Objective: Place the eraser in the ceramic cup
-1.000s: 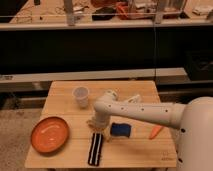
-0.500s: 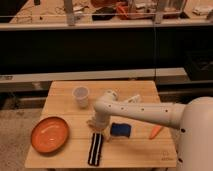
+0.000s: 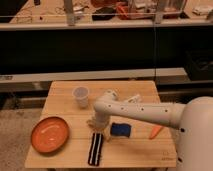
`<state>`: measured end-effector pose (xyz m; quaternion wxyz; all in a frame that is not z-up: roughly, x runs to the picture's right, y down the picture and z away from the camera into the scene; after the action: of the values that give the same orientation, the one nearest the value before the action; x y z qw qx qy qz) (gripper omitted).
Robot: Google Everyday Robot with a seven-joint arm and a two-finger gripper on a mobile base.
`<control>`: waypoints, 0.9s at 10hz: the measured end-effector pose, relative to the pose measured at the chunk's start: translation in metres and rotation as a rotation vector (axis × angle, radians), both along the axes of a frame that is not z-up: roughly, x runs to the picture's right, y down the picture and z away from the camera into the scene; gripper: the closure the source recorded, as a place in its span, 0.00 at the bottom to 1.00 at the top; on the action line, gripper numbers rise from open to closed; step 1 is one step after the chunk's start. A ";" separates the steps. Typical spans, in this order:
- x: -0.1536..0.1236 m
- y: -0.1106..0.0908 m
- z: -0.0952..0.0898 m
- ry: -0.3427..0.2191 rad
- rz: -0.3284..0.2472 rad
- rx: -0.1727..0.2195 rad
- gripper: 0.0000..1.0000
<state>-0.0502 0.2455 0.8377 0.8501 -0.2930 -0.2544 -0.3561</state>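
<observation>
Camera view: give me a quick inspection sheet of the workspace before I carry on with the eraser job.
Surface: light wooden table, square top, no spills seen.
Job's things: long black eraser with two white stripes lies flat near the front edge; small pale ceramic cup stands upright toward the back left, apart from the eraser.
Clutter: shallow round orange plate at front left; small blue block right of the eraser; small orange object by the right edge.
Grippers: gripper low over the table just behind the eraser.
Cables: nothing seen on the table.
Surroundings: dark shelving behind the table, cluttered items on top.
</observation>
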 end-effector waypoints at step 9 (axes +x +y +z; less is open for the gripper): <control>0.002 -0.001 -0.001 -0.003 -0.010 0.002 0.20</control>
<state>-0.0479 0.2442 0.8372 0.8481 -0.2927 -0.2540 -0.3612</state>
